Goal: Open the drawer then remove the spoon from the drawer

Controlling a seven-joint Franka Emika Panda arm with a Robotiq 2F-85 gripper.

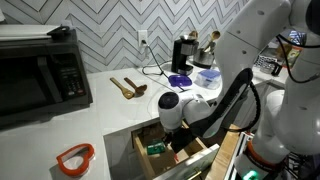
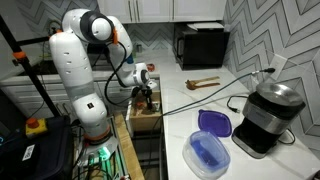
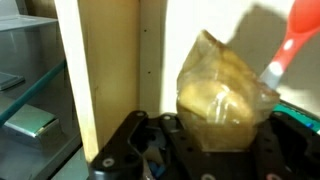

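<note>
In an exterior view the drawer point(image 1: 195, 158) is seen open below the front edge of the worktop point(image 1: 110, 118), with the gripper point(image 1: 180, 140) reaching down into it; in an exterior view the gripper point(image 2: 147, 98) is likewise seen over the drawer point(image 2: 145, 118), jaws visible. In the wrist view the jaws are clenched on the blurred tan spoon point(image 3: 222, 92) beside the wooden wall point(image 3: 100, 80) of the drawer, so it is best lifted straight up, slowly, before any sideways travel.
</note>
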